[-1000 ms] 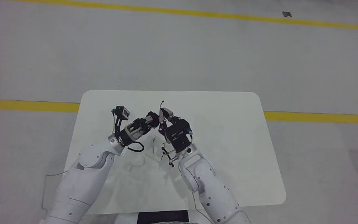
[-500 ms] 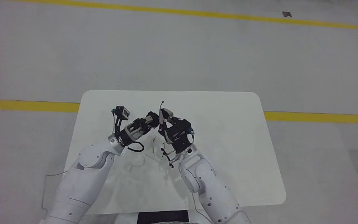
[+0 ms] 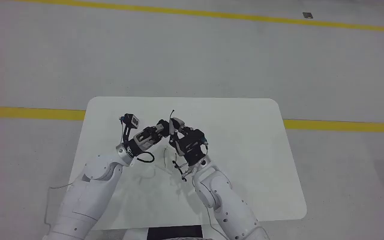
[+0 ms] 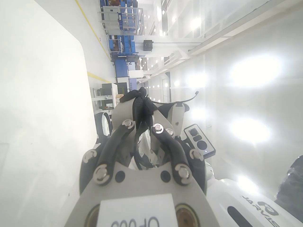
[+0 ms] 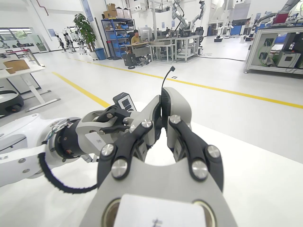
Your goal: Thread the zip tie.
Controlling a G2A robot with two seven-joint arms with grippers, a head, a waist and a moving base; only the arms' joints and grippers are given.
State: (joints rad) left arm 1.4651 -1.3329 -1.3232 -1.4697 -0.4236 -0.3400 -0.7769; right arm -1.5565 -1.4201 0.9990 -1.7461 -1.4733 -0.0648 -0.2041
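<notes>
A thin black zip tie (image 5: pixel 163 81) stands up from between the fingers of my right gripper (image 5: pixel 162 95), which is shut on it, its square head at the top. Over the middle of the white table (image 3: pixel 252 156), my left gripper (image 3: pixel 162 127) and right gripper (image 3: pixel 174 125) meet tip to tip, with the zip tie (image 3: pixel 172 114) poking up between them. In the left wrist view, my left gripper (image 4: pixel 140 95) is shut with black material pinched at its tips. The zip tie (image 4: pixel 189 99) curves away behind it. Where the two grippers touch is hidden.
Both arms come in from the table's near edge and hang above its middle. A black cable loop (image 5: pixel 64 187) hangs from the left wrist. Bare table surface lies to the right and far side. Yellow floor lines (image 3: pixel 336 125) run past the table.
The right gripper and the zip tie's head have edged slightly toward the left gripper. The left arm has stayed in place.
</notes>
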